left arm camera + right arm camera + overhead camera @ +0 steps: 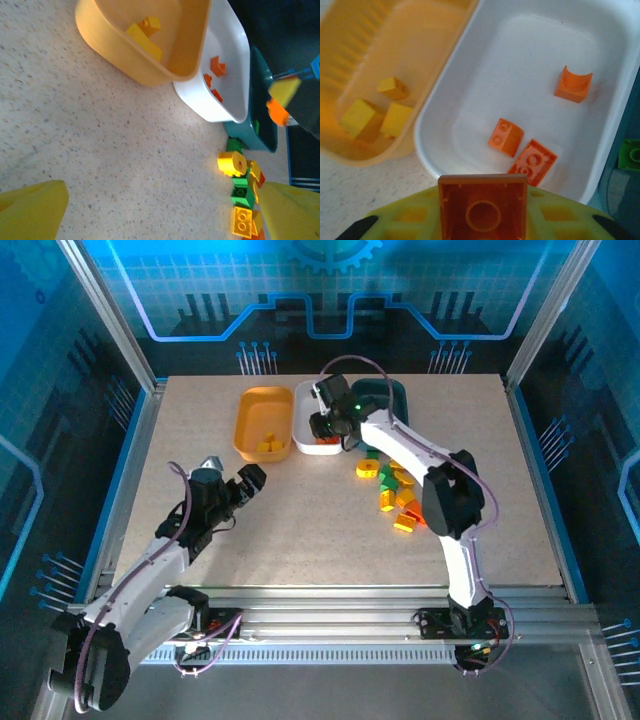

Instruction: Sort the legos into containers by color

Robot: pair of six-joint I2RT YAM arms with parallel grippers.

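Observation:
My right gripper [330, 426] hangs over the white tray [306, 400], shut on an orange brick [482, 207] whose hollow underside faces the camera. Three orange bricks [505, 137] lie in the white tray [530, 55]. The orange-yellow tray [262, 405] to its left holds three yellow bricks [396, 119]. In the teal tray [392, 392] at the right, a green brick [630, 154] shows. Loose yellow, green and orange legos [396, 490] lie in front of the trays. My left gripper [232, 478] stands open above bare table, nothing between its fingers [35, 210].
Metal frame rails [330, 595] run along the table's near edge and posts stand at the corners. The right arm [450, 500] arches over the loose pile. In the left wrist view the pile [241, 186] lies close beside the right-hand finger.

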